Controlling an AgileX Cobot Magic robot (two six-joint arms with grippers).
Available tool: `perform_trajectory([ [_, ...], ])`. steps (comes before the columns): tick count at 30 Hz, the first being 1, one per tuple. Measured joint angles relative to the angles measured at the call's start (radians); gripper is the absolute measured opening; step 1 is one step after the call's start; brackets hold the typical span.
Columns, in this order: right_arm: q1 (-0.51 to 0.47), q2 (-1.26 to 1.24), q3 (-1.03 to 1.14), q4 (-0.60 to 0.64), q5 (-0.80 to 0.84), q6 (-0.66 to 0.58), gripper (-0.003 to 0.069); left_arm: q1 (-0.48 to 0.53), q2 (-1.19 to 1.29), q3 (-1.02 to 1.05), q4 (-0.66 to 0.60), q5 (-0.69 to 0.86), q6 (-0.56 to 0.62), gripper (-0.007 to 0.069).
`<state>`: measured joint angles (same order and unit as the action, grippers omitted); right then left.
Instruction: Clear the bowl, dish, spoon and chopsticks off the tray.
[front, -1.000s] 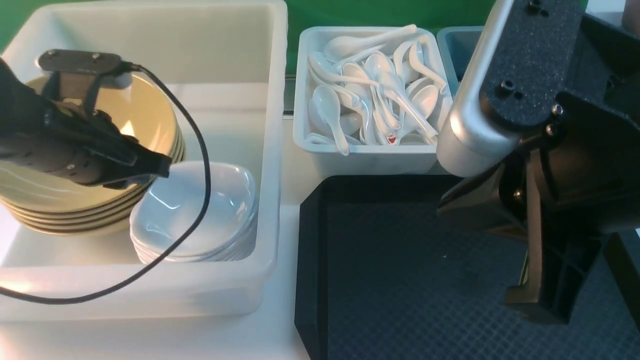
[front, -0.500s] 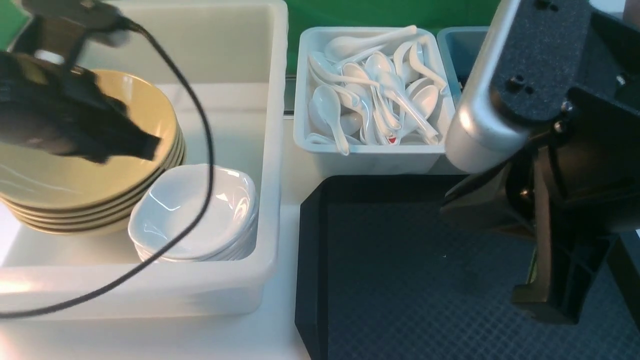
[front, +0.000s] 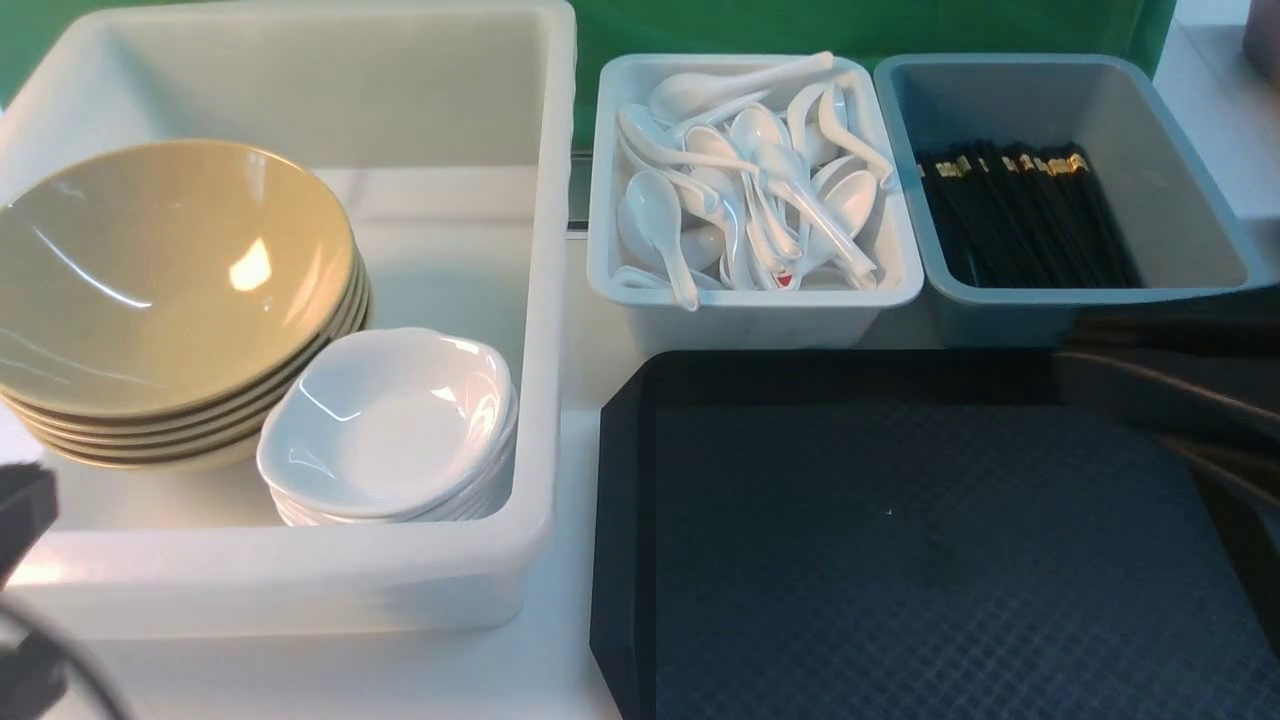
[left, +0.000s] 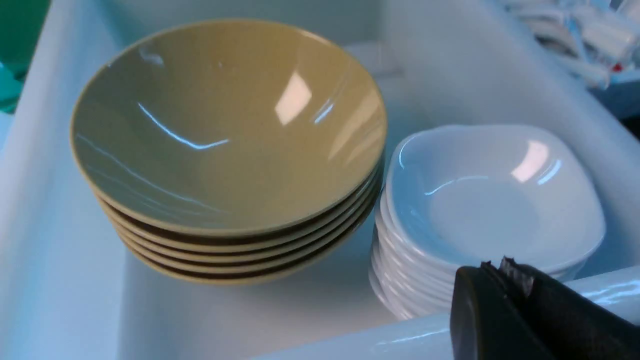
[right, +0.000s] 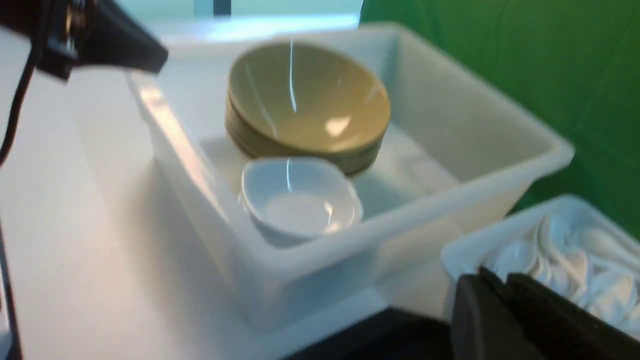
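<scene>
The black tray (front: 622, 470) lies at the front right, and its visible surface is bare. Olive-tan bowls (front: 170, 270) sit stacked in the white tub, with a stack of white dishes (front: 395, 420) beside them. White spoons (front: 750, 190) fill the white bin, and black chopsticks (front: 1020, 215) lie in the blue-grey bin. My left gripper (left: 496, 265) is shut and holds nothing, hovering at the tub's near left corner. My right gripper (right: 495, 279) is shut and holds nothing, near the chopsticks bin over the tray's corner. In the front view it is a dark blur at the right edge.
The big white tub (front: 545, 300) stands left of the tray. The white spoon bin (front: 740, 320) and the blue-grey bin (front: 1180, 180) stand side by side behind the tray. A black cable (front: 40, 650) shows at the bottom left corner. A green backdrop closes the far side.
Both arms have drawn back toward me out of the front view's middle. The left arm left the space above the bowls. The right arm uncovered the chopsticks bin.
</scene>
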<state>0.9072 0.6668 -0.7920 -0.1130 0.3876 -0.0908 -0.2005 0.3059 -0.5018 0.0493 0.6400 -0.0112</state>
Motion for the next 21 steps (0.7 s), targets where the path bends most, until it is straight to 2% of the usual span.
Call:
perform_trajectory([
  [3, 0.000, -0.087, 0.105, 0.000, -0.165, 0.000, 0.0092, 0.000, -0.110, 0.051, 0.000, -0.046, -0.005, -0.0011],
  [7, 0.000, -0.123, 0.168, 0.000, -0.256, 0.000, 0.0097, 0.000, -0.169, 0.073, -0.006, -0.059, -0.005, -0.0011],
  [21, 0.000, -0.125, 0.180, 0.000, -0.248, 0.000, 0.0107, 0.000, -0.176, 0.075, -0.016, -0.065, -0.006, -0.0011],
])
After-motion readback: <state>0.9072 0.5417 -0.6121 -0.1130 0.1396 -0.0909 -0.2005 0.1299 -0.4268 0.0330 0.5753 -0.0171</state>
